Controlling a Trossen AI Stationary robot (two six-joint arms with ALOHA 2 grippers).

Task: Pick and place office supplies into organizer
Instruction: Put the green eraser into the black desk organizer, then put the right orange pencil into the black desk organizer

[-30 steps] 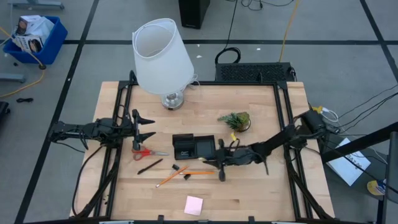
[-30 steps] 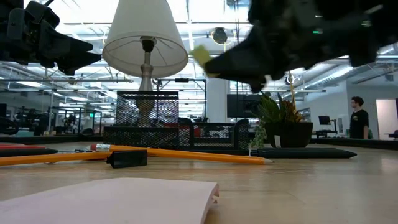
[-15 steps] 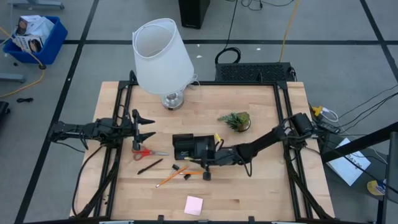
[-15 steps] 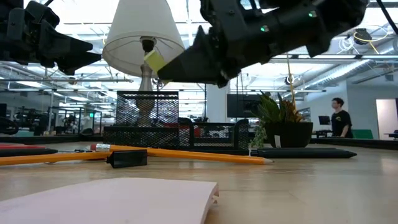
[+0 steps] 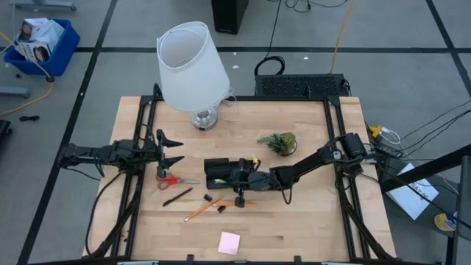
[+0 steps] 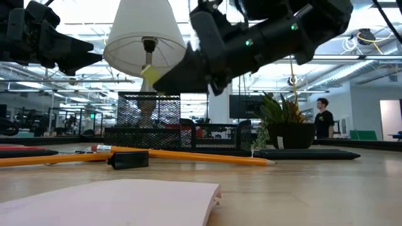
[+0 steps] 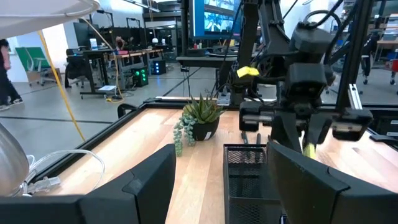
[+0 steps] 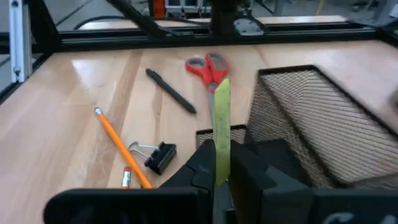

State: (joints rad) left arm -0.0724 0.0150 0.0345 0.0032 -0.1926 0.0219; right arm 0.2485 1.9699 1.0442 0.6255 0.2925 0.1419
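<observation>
Right end effector (image 8: pixel 219 177) grips yellow sticky notes above organizer (image 8: pixel 323 118) edge.

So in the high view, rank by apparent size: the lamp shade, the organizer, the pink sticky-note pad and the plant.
1. lamp shade, clearly largest, though it stands nearer the overhead camera.
2. organizer, partly covered by the right arm.
3. plant.
4. pink sticky-note pad.

High cam looks straight down on whole surface (image 5: pixel 294 213); low cam level, v. close; both probably share the organizer (image 5: pixel 219 174).
</observation>
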